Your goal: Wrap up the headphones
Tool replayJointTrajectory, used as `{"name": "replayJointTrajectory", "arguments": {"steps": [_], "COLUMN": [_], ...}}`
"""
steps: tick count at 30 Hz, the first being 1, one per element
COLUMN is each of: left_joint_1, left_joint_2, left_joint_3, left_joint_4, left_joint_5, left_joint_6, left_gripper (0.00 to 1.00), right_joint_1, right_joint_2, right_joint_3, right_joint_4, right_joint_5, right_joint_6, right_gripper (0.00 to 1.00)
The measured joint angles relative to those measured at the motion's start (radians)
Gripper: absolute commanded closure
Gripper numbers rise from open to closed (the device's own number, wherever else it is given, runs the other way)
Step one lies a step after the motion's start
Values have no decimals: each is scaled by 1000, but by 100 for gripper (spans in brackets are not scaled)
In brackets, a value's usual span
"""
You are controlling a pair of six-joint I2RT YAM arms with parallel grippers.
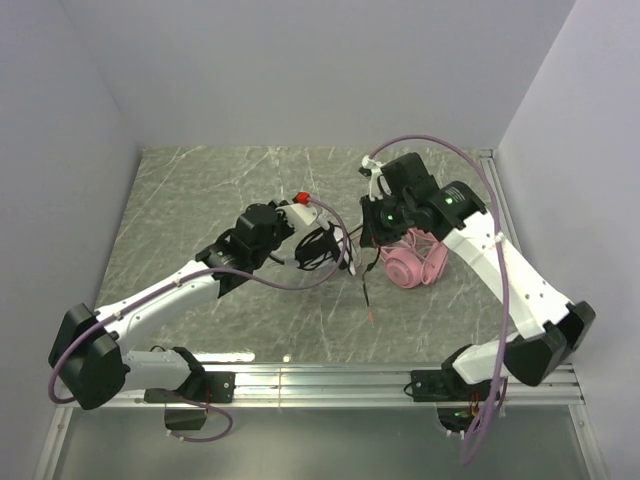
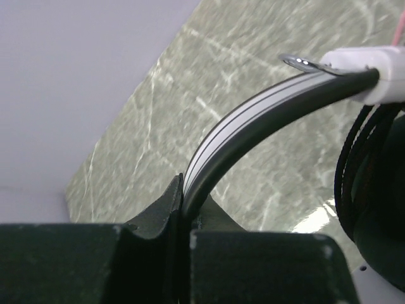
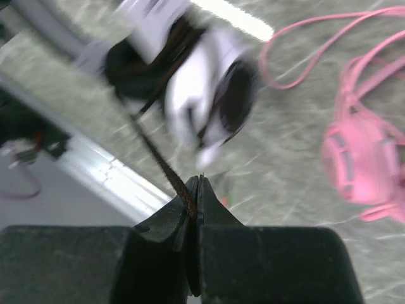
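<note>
left claw (image 2: 184, 204) clamps headband (image 2: 253, 120), arching away | right claw (image 3: 195, 190) pinches black cable (image 3: 158, 153), straight

The first headset (image 1: 318, 248) is roughly mid-table (image 1: 180, 200), its band clamped in the left gripper (image 1: 290, 222) at its 10 o'clock. The second headset (image 1: 410, 265) lies on the table nearby at 3 o'clock of the first. The right gripper (image 1: 372, 235) is between them, pinching the first one's cable (image 3: 161, 158).

The left arm (image 1: 170, 290) stretches forward and rightward, its left gripper (image 2: 183, 202) clamped on the headband (image 2: 253, 120). The right arm (image 1: 500, 265) bends inward, its right gripper (image 3: 197, 190) pinching the black cable (image 3: 161, 158).
</note>
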Motion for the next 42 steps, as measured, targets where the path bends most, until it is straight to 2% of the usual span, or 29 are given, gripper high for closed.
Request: {"name": "replayJointTrajectory", "arguments": {"steps": [4,10,20,27,31,42], "left_joint_1": [0,-8,-8,-5,2,5], "left_joint_2": [30,27,-23,-26,-40,-123], "left_joint_3": [-1,-1,27,89,104,105], "left_joint_4": [20,33,-61,-171,-228,-364], "left_joint_5": [-23,-6,266,398,444,488], "left_joint_6": [2,2,-4,-49,-143,-596], "left_gripper": [100,100,100,100,100,100], "right_joint_1": [2,2,10,21,21,-1], "right_joint_2": [-56,-44,47,5,-56,-182], "right_joint_3": [-24,-22,3,-119,-194,-370], "right_joint_4": [-15,-63,-48,88,181,488], "right_joint_5": [-27,76,264,273,238,70], "right_joint_6": [22,20,-16,-66,-98,-122], "right_gripper": [100,100,100,100,100,96]}}
